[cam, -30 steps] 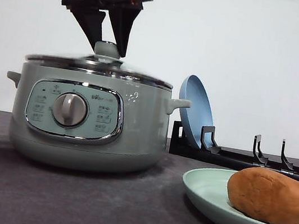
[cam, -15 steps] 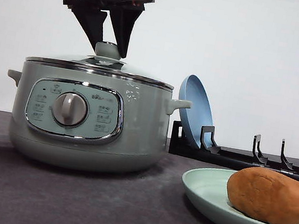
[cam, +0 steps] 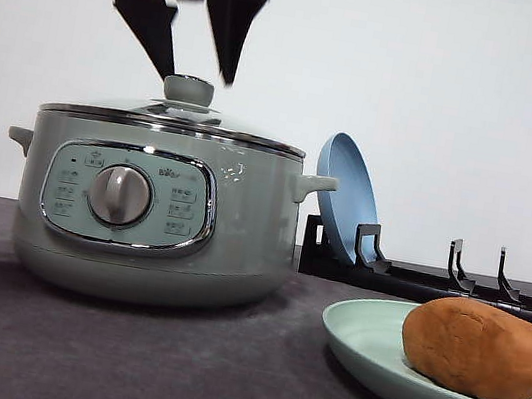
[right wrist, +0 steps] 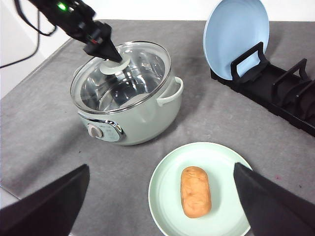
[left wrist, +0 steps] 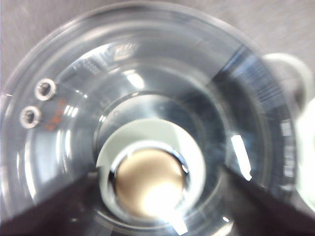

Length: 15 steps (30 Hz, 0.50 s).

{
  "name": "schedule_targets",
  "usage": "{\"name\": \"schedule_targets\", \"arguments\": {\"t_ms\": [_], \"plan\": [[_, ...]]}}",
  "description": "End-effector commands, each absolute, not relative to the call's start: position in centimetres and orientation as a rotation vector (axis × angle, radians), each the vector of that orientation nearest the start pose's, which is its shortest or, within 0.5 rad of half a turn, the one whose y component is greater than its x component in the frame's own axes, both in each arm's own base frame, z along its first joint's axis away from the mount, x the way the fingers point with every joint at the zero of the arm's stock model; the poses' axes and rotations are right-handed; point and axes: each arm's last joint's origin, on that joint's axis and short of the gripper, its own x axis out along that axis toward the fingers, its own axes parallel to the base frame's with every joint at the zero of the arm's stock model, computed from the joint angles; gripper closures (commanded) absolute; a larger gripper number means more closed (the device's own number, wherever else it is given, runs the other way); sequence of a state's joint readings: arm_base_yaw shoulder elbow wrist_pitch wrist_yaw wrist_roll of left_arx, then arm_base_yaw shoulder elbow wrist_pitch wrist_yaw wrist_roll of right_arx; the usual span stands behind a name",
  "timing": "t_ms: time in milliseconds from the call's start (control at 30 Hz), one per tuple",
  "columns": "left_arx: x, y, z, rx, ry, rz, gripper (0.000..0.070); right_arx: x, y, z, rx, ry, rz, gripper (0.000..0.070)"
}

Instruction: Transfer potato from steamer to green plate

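Nearest to us in the front view lies the potato (cam: 480, 349), an orange-brown oval resting on the green plate (cam: 365, 342) at the right of the dark grey table (cam: 169, 366); from our right wrist view we see it lying lengthwise near the middle of that plate, well apart from the pot. Our right gripper (right wrist: 162, 196) hangs high above the plate with its two dark fingers spread wide and nothing between them. Farther back on the left stands the steamer (cam: 158, 208), its control panel and central dial (cam: 121, 195) facing the camera, a side handle on each flank, and the glass lid (cam: 173, 116) seated on its rim. Just above the lid's knob (cam: 189, 90) we see our left gripper (cam: 193, 72), fingers parted to either side of the knob and clear of it, gripping nothing; the gripper is motion-blurred in this view. Our left wrist view looks straight down through the lid, with the knob in the centre and two small steam vents (left wrist: 37, 103) near the edge; the picture is soft, so we cannot make out what lies under the glass. Behind the plate, a black dish rack (cam: 436, 277) runs along the back of the table, and a blue plate (cam: 347, 197) stands upright in its leftmost slot, against the white wall.
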State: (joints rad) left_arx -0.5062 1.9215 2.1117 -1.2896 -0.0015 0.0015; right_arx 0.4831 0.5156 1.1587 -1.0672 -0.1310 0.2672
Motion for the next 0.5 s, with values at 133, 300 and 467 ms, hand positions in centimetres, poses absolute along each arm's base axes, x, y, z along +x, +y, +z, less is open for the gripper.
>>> {"name": "schedule_targets", "arguments": {"t_ms": [133, 300, 467], "plan": [[30.5, -16.5, 42.0, 0.249, 0.927, -0.464, 0.0057, 3.1, 2.1, 39.4, 0.191, 0.488, 0.551, 0.0107], [26.7, -14.4, 45.8, 0.217, 0.816, -0.470, 0.0058, 3.1, 2.1, 39.4, 0.191, 0.488, 0.551, 0.0107], [22.2, -12.0, 49.2, 0.185, 0.701, -0.476, 0.0058, 3.1, 2.1, 39.4, 0.191, 0.487, 0.552, 0.0107]]}}
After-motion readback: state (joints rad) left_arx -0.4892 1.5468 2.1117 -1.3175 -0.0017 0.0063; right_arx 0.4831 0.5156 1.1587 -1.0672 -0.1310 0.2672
